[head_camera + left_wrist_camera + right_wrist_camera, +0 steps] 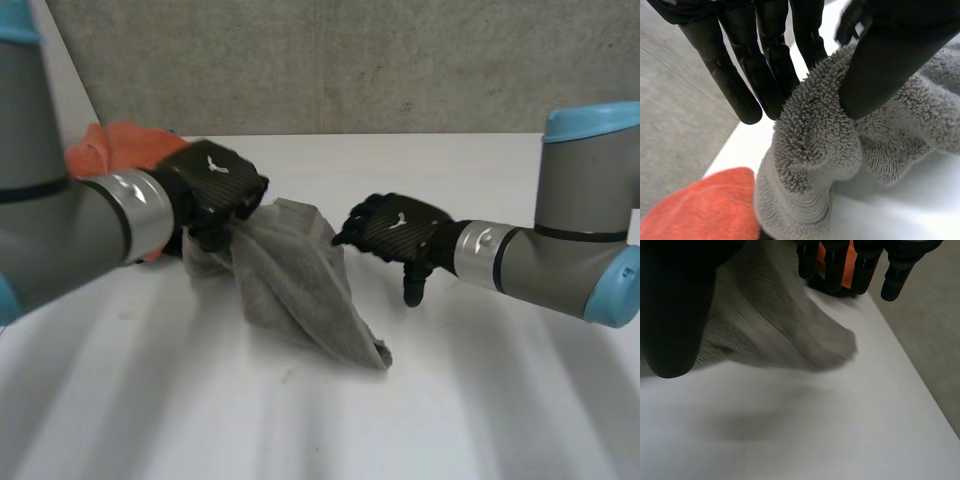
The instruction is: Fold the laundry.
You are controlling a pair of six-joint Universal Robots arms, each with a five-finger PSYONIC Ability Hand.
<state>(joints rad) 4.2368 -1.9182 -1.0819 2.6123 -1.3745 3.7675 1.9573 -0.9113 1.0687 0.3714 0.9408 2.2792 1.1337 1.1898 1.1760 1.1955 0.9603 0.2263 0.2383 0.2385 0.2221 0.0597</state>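
A grey terry towel [300, 280] is bunched and half lifted off the white table [480, 400]. My left hand [215, 190] holds its upper left end, and the cloth drapes down to a low corner at the right. In the left wrist view the thumb and fingers of my left hand [740, 80] pinch a fold of the towel [815, 150]. My right hand [400, 230] hovers just right of the towel with relaxed fingers and holds nothing. In the right wrist view my right hand [670, 305] spreads its fingers above the towel [775, 325].
An orange cloth [115, 145] lies crumpled at the table's far left, behind my left forearm; it is also seen as the orange cloth [705, 205] beside the towel and as the orange cloth [847, 277] beyond my right fingertips. A grey wall stands behind the table.
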